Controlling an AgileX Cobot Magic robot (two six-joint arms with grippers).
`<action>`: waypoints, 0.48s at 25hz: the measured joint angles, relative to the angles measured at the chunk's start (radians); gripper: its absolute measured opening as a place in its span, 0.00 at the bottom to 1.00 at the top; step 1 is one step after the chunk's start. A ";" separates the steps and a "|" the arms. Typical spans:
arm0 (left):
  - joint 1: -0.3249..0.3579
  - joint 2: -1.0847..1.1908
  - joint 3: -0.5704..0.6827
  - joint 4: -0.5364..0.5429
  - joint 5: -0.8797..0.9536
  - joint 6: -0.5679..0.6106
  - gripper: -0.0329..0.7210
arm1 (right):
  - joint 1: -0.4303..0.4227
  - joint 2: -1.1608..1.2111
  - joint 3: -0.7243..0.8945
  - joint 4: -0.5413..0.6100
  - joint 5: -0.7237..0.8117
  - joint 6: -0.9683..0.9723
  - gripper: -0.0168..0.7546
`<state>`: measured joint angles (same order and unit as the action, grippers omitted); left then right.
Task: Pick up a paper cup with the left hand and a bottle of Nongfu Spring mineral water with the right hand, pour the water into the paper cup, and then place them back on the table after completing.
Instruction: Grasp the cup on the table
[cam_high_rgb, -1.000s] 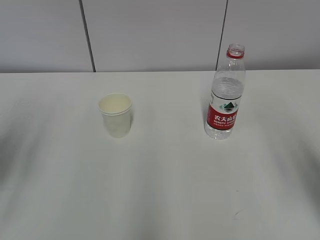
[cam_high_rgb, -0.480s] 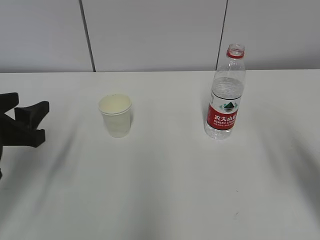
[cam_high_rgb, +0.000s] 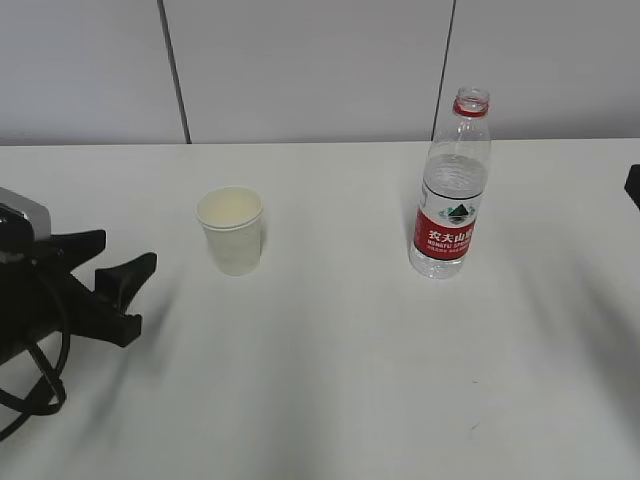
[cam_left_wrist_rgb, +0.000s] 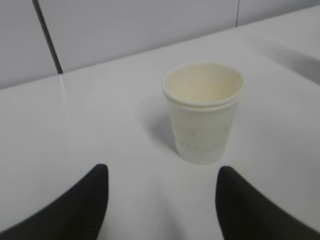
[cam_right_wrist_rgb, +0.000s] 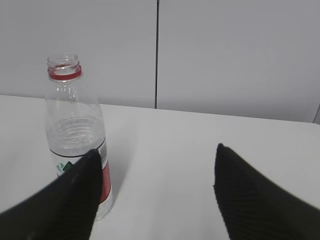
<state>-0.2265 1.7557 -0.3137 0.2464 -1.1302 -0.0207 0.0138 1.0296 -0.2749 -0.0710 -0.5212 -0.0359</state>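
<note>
A grey panelled wall (cam_high_rgb: 300, 70) backs the white table (cam_high_rgb: 330, 380). The cup (cam_high_rgb: 231, 231) stands upright left of centre; the uncapped bottle (cam_high_rgb: 452, 190) stands toward the far right. The left gripper (cam_high_rgb: 125, 292), jaws spread, is near the left edge; the right gripper (cam_right_wrist_rgb: 155, 195) is also spread.

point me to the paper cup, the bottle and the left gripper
paper cup (cam_high_rgb: 231, 232), exterior view, on its front wall.
bottle (cam_high_rgb: 449, 232), exterior view, on its red label.
left gripper (cam_high_rgb: 121, 282), exterior view, midway between its open fingertips.
</note>
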 joint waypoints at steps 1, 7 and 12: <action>0.000 0.026 -0.004 0.004 -0.001 0.000 0.61 | 0.000 0.005 0.000 0.000 -0.009 0.000 0.69; 0.000 0.142 -0.058 0.067 -0.006 -0.016 0.64 | 0.000 0.011 0.000 0.000 -0.039 0.002 0.69; 0.000 0.219 -0.157 0.084 -0.011 -0.139 0.75 | 0.000 0.011 0.000 0.000 -0.052 0.002 0.69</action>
<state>-0.2265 1.9751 -0.4711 0.3308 -1.1416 -0.1599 0.0138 1.0408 -0.2749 -0.0710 -0.5730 -0.0338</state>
